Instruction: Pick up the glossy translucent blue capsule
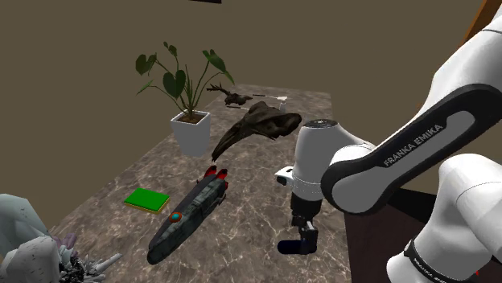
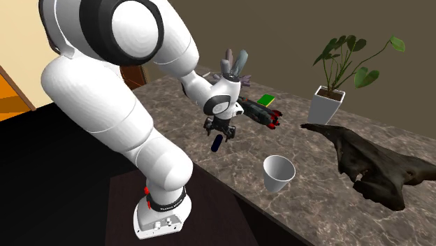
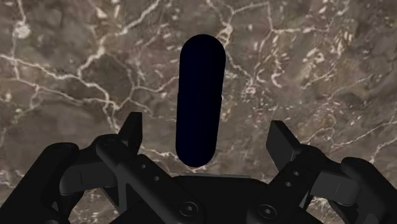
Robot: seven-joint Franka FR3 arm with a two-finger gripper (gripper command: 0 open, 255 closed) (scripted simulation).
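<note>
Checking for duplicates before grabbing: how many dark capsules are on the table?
1. The capsule lies on the table beneath the gripper, between its open jaws; the arm may hide others.

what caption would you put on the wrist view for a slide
Open tool above a dark blue capsule on the brown marble tabletop, fingers clear of it.

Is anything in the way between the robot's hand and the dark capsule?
No, nothing visible. The open gripper is right over the capsule, which lies untouched between the fingers on the table.
</note>
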